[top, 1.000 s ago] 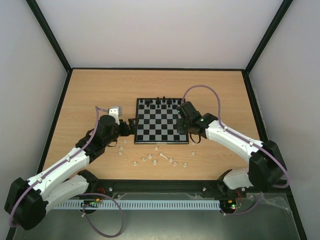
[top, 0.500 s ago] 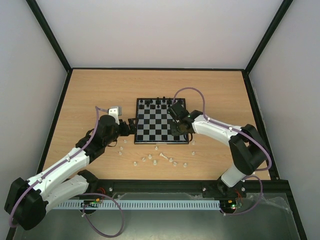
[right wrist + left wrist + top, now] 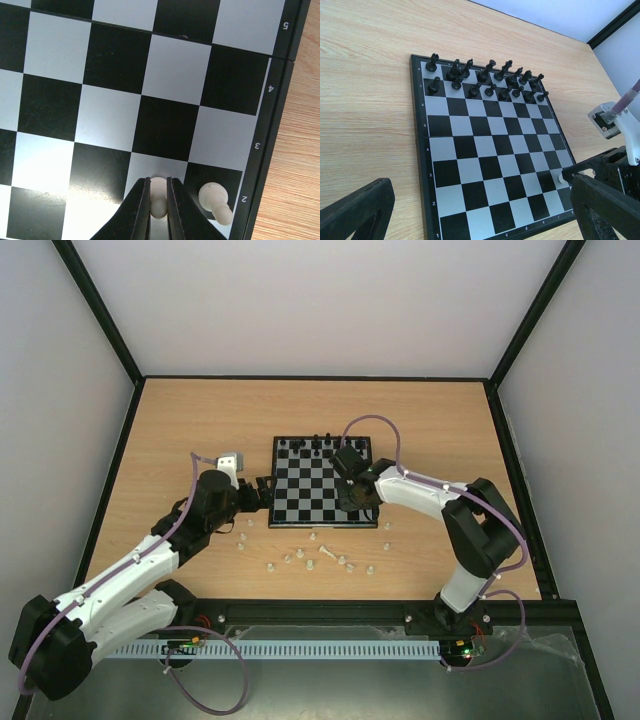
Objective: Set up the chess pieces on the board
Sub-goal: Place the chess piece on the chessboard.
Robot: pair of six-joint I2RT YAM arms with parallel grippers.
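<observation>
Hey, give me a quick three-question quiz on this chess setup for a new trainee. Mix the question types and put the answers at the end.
1. True or false: the left gripper holds a piece.
2. The right gripper is shut on: A) a coin, B) a whitish piece, C) nothing.
3. Apart from that one, how many whitish pieces sit on the board?
Key: 1 false, it is open and empty; 2 B; 3 one, the pawn on the next square.
</observation>
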